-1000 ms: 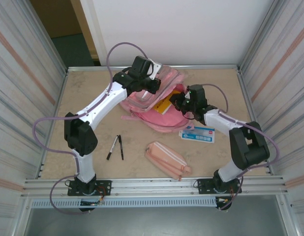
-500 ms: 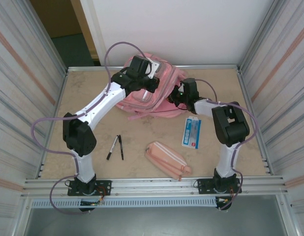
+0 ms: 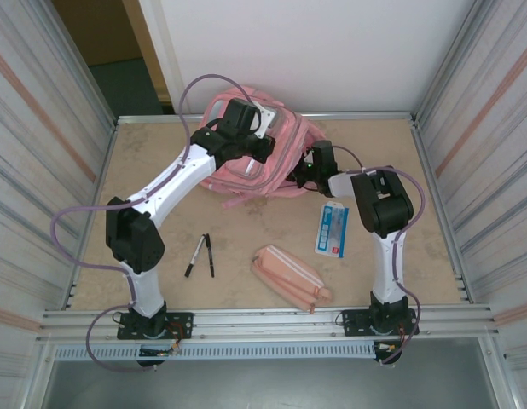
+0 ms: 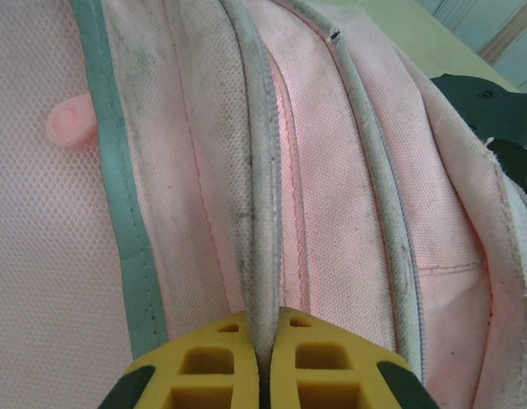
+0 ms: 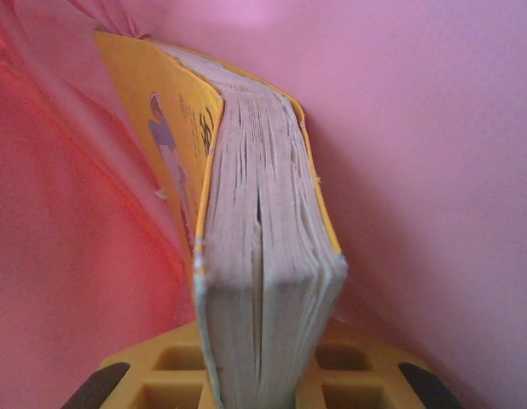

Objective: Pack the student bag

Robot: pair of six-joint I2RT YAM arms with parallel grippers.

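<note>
Since the earlier frame: student bag [image 3: 246,162] now stands higher against the far wall. The right arm has folded in toward it. The blue-and-white card [image 3: 332,230] has turned from lying crosswise to lying lengthwise.

Left fingers [image 3: 265,153]: pressed together on a pale, soiled piping [image 4: 262,213] of the bag's front, with the ridge pinched between the yellow pads. Left of the fingers there is pink mesh and a grey-green binding. To their right run more piping and pink fabric.

Two pens [image 3: 199,254] lie on the counter [image 3: 153,179], well nearer than the left fingers and touching at one end.

Pencil case [image 3: 291,277], pink and shut, lies nearer than both sets of fingers, between the pens and the card.

Right fingers [image 3: 298,177]: at the bag's right side, narrow, clamped on a yellow-covered book [image 5: 255,256]. They grip it across its thickness at the page edge. Pink bag fabric [image 5: 417,128] surrounds the book on both sides, so the book is inside the bag. Which compartment cannot be told.

The card lies on the counter just nearer than the right fingers, apart from the bag.
</note>
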